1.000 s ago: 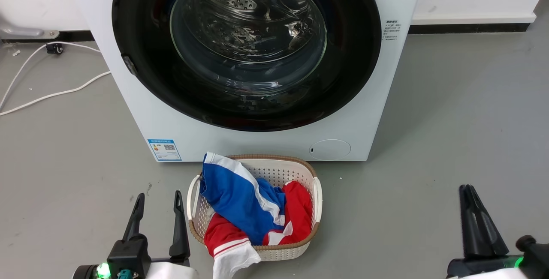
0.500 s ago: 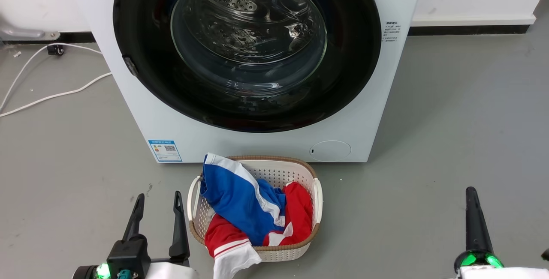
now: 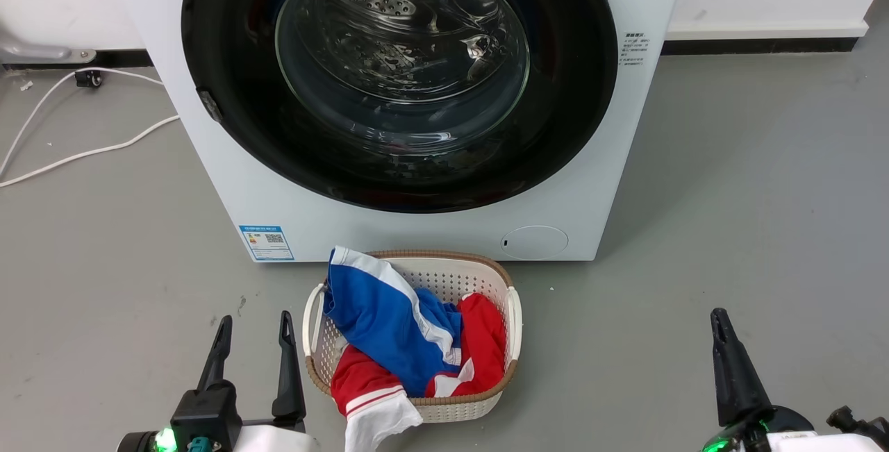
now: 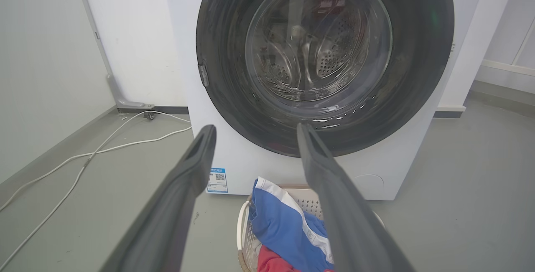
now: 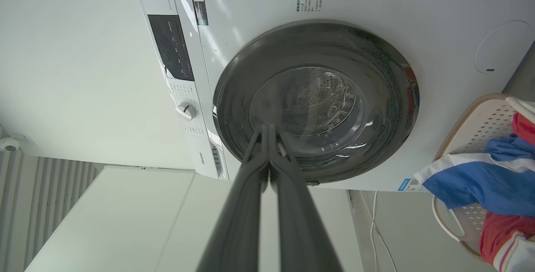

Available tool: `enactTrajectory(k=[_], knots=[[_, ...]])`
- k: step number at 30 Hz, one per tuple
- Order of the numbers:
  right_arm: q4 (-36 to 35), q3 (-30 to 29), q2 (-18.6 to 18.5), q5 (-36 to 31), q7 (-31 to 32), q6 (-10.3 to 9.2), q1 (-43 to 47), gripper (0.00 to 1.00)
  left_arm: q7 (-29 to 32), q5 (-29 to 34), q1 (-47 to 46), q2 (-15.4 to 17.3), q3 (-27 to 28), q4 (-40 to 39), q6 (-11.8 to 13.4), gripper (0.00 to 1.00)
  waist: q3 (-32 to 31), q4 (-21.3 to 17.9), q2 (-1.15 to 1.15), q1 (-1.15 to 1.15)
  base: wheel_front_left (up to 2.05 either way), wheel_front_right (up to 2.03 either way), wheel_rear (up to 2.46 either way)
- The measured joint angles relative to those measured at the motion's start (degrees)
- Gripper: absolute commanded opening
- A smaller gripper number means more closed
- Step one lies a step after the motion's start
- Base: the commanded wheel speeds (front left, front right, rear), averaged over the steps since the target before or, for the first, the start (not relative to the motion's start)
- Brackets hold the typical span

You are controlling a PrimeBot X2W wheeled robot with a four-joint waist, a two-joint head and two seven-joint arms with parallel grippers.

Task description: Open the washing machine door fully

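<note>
Against a second ago, the right gripper (image 3: 719, 323) is found shifted inward, toward the laundry basket (image 3: 512, 299) on its left. Its wrist is rolled, so the washing machine (image 3: 229, 181) is seen lying sideways in the right wrist view. Its fingers are pressed together, with nothing held between them. The left gripper (image 3: 255, 320) is unchanged, its fingers held apart and empty, with the basket just beside it on its right. The washing machine door (image 3: 403, 84) is not yet touched: it is shut flush against the machine, ahead of both grippers and well apart from each. Nothing of the task is judged done; the right arm's shift is read only as the start of a reach. A small grey catch (image 3: 210, 106) is seen on the door's rim, ahead of the left gripper and slightly to the left of its fingers. This edge is judged to be where the door must be pulled, though the hinge side cannot be told.
</note>
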Motion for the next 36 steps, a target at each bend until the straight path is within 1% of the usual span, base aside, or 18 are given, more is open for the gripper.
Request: enactTrajectory(k=[4,10,16,24,27,30,36], knots=[[-0.22,-1.93,-0.13,3.23,4.00,0.00,0.79,0.00,0.00,-0.01,0.00,0.00,0.00,-0.01,0.08,1.00,0.10,0.09,0.00,0.00,0.00,0.00,0.00],[0.88,-3.70,-0.07,3.39,7.73,0.00,1.74,0.00,0.00,0.34,0.00,0.00,0.01,0.01,0.70,1.00,0.19,0.19,0.00,0.00,0.00,0.00,0.00],[1.44,-4.13,0.27,2.71,9.53,0.00,1.83,0.00,0.00,0.83,0.00,0.00,-0.11,-0.02,1.02,1.00,0.33,0.22,0.00,0.00,0.00,0.00,0.00],[1.71,-5.80,0.57,2.23,9.95,0.00,1.00,0.00,0.00,1.54,-0.05,0.00,-0.05,-0.21,1.24,1.00,0.99,0.38,0.00,0.00,0.00,0.00,0.00],[2.15,-7.83,0.62,1.87,9.92,0.00,-1.20,0.00,0.00,1.71,-0.28,0.00,0.02,-0.34,1.31,1.00,1.70,0.48,0.00,0.00,0.00,0.00,0.00],[3.12,-11.10,0.24,1.82,9.93,0.00,-4.65,0.00,0.00,1.97,-0.92,0.00,0.18,-0.49,1.31,1.00,2.63,0.62,0.00,0.00,0.00,0.00,0.00],[6.27,-17.23,-3.70,1.51,10.83,0.00,-14.29,0.00,0.00,2.45,-2.69,-0.01,0.13,-1.01,1.25,1.00,5.27,1.12,0.00,0.00,0.00,0.00,0.00]])
